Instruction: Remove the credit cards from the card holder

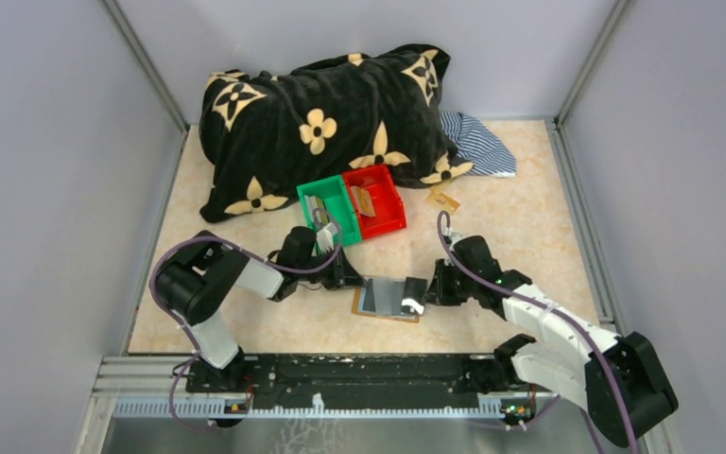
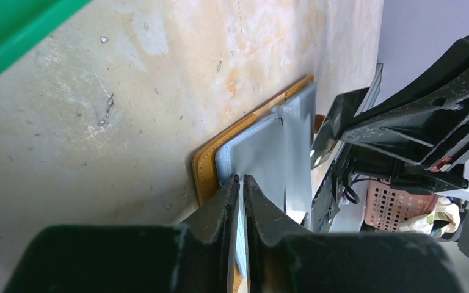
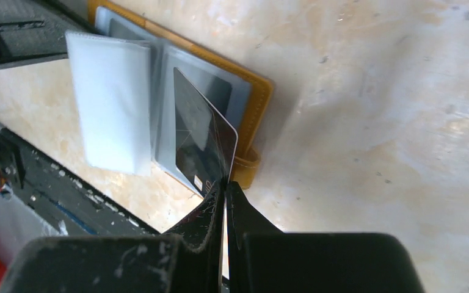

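near the middle of the table, the left gripper (image 2: 242, 178) is almost shut. its two fingers pinch a thin grey pocket page at the edge of the card holder (image 2: 203, 163), and that pins the holder down. the card holder lies open and flat on the table between the two arms, with its tan side down and its grey pockets up. one pale pocket page (image 3: 113, 101) is turned out to the side. beside that page, a dark shiny card (image 3: 203, 137) sticks up at a tilt from the holder. the right gripper (image 3: 225, 186) is shut tight on the near corner of this card. i cannot tell if the far end of the card is in its pocket or free.

i think the step in hand is pulling this one card out while the other arm holds the holder in place. next, the right gripper should pull the card along its own length, away from the holder. it should not twist the card, so it does not bend or catch. the left gripper should hold its pinch so the holder does not slide along.

behind the holder sit a green bin (image 1: 336, 194) and a red bin (image 1: 388, 213), side by side, each with small flat things inside. the card may go there, but i cannot tell which bin.
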